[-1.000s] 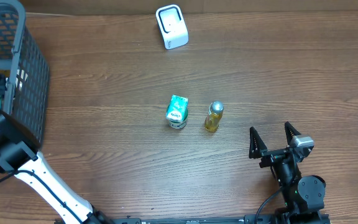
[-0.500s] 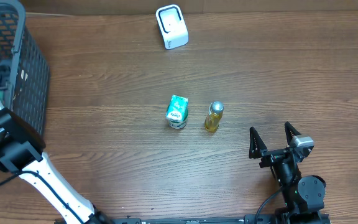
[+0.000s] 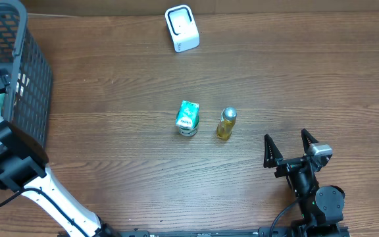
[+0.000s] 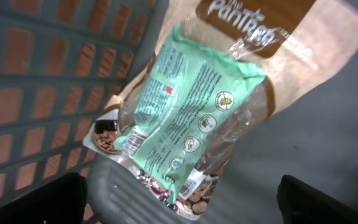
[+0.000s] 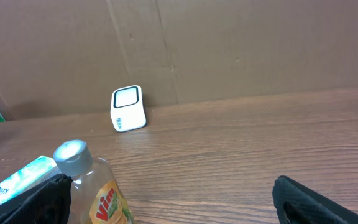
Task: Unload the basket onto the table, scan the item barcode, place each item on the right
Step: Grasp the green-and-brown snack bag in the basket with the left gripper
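Left pincer point(image 4: 179, 204) is hanging apart over a green packet point(image 4: 185, 106) in the basket point(image 3: 31, 85); right pincer point(image 3: 287, 142) is sitting apart.

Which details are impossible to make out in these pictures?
Overhead: contents of the basket, hidden behind its mesh wall and the left arm.
Left wrist: small print on the green packet, too blurred to read.
Right wrist: lower part of the yellow bottle, cut off by the bottom edge.
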Robot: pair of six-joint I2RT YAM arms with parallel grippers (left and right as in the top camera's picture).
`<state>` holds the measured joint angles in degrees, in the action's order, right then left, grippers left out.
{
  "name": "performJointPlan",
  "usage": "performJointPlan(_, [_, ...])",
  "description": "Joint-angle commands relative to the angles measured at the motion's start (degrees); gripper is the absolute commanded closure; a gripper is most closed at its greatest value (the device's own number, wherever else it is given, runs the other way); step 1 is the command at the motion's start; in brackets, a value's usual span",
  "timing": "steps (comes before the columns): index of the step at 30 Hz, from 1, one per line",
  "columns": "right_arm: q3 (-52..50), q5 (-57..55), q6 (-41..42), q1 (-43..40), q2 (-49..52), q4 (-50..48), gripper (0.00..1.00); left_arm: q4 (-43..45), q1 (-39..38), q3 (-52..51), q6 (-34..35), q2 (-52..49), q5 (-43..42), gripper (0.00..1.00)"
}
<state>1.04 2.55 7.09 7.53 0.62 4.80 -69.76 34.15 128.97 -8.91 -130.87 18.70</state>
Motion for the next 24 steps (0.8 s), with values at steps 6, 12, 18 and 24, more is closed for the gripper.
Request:
performJointPlan(6, [-0.6,-0.3,0.2,-0.3,-0.5,-0.2,0.0,8.6,0.0,-13.6,-3.0,0.3,4.4,0.0])
performJointPlan(12, [-0.6,-0.3,0.2,-0.3,-0.5,-0.2,0.0,13.0,-0.1,-19.3,-3.4,0.3,3.4,0.0])
performJointPlan(18, [-0.6,-0.3,0.2,-0.3,-0.5,-0.1,0.0,17.7,-1.0,-26.6,-4.4,0.3,2.8,0.0])
performJointPlan(24, [-0.6,-0.3,0.2,-0.3,-0.5,-0.2,0.0,17.7,-1.4,-27.2,-4.5,0.3,2.7,0.34])
